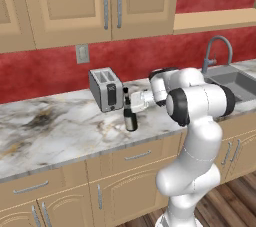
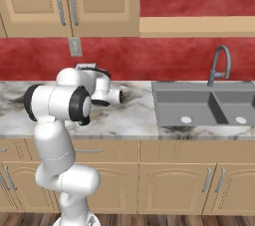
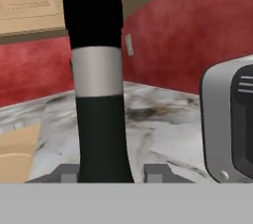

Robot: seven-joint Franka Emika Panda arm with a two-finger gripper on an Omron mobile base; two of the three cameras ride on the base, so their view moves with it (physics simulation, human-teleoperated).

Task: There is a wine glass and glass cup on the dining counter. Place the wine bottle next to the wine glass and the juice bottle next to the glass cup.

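The wine bottle stands upright on the marble worktop, just in front of the toaster. It is slim and dark, with a grey band below its black top. My gripper reaches in from the right at neck height. In the hand view the wine bottle rises between the two fingertips of my gripper, which sit close to its sides, not shut on it. The bottle's base still rests on the worktop. The juice bottle, wine glass, glass cup and dining counter are out of view.
A silver toaster stands right behind the bottle, close on the right in the hand view. A grey double sink with a curved faucet lies to the right. Tan wall cabinets hang overhead.
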